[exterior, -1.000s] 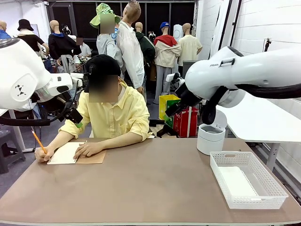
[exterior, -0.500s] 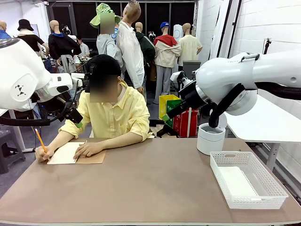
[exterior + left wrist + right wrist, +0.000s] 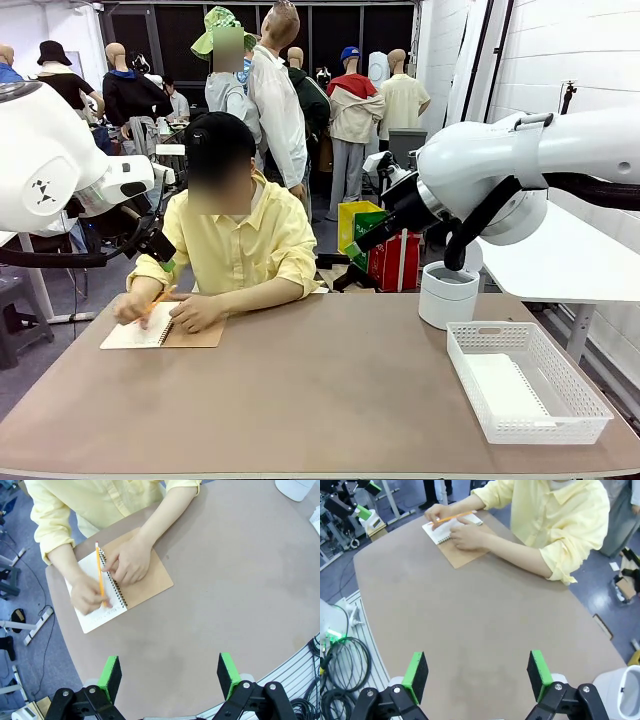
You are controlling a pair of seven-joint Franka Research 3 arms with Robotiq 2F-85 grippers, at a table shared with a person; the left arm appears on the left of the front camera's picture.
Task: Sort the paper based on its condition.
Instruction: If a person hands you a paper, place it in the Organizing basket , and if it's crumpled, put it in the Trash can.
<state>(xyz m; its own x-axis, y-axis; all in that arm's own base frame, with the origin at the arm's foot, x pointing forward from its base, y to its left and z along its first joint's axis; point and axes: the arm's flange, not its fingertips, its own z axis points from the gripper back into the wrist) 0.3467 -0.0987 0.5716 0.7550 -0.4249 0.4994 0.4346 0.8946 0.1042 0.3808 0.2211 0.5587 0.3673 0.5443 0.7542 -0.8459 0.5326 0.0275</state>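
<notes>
Paper [image 3: 505,385] flat in white basket [image 3: 550,428], near right on surface [image 3: 320,390]; long axis far-to-near, angled slightly right. Left fingers [image 3: 110,677] spread wide, empty. Right fingers [image 3: 415,676] spread wide, empty.

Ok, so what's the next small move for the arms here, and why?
Probably wait in place. The left gripper and right gripper hang open and empty above the table, while the person's hand writes with a pencil in the notebook. That page is bound in, so there seems to be nothing loose to sort yet.
</notes>
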